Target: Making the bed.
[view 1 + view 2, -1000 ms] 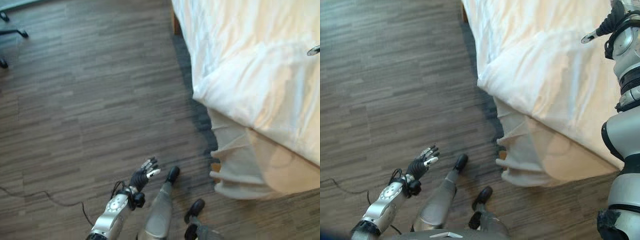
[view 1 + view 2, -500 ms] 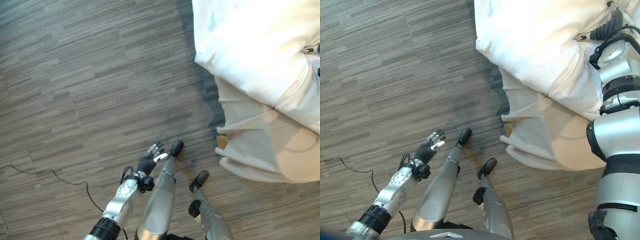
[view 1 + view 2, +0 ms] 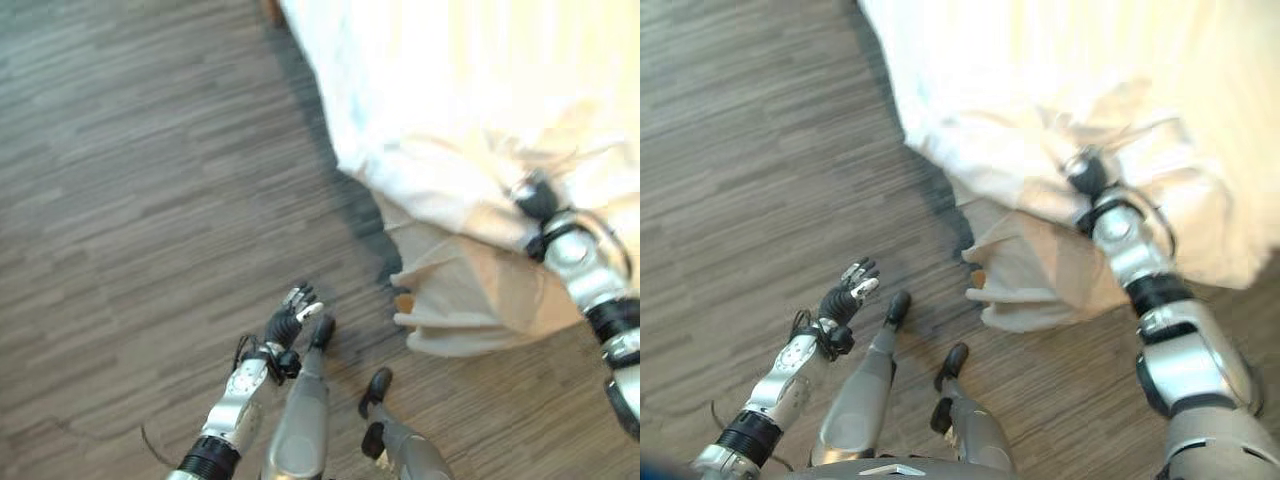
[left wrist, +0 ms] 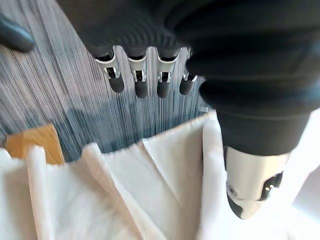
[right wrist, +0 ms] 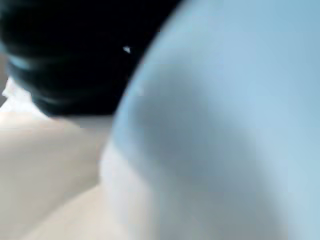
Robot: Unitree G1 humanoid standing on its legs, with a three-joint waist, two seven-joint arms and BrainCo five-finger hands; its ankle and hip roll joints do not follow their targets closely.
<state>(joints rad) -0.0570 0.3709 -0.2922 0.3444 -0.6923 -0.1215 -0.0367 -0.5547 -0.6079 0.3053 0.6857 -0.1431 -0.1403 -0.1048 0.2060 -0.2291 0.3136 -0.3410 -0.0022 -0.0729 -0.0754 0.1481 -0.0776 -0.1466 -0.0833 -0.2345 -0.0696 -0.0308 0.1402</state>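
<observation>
The bed's white duvet (image 3: 450,90) lies rumpled over the near corner of the bed. Below it a pale sheet (image 3: 470,300) hangs in loose folds toward the floor. My right hand (image 3: 537,197) rests on the duvet's bunched lower edge at that corner, its fingers buried in the cloth. In the right wrist view white cloth (image 5: 210,150) lies right against the hand. My left hand (image 3: 290,320) hovers open over the floor, left of the bed corner and apart from it. In the left wrist view its fingers (image 4: 139,80) are straight, with the sheet's folds (image 4: 150,190) beyond them.
Grey wood-plank floor (image 3: 150,200) stretches left of the bed. A wooden bed leg (image 3: 403,300) shows under the hanging sheet at the corner, also the bed leg (image 4: 35,142) in the left wrist view.
The camera has shifted. My right arm has come in from the right edge and down onto the duvet's corner. My left hand stays open over the floor.
</observation>
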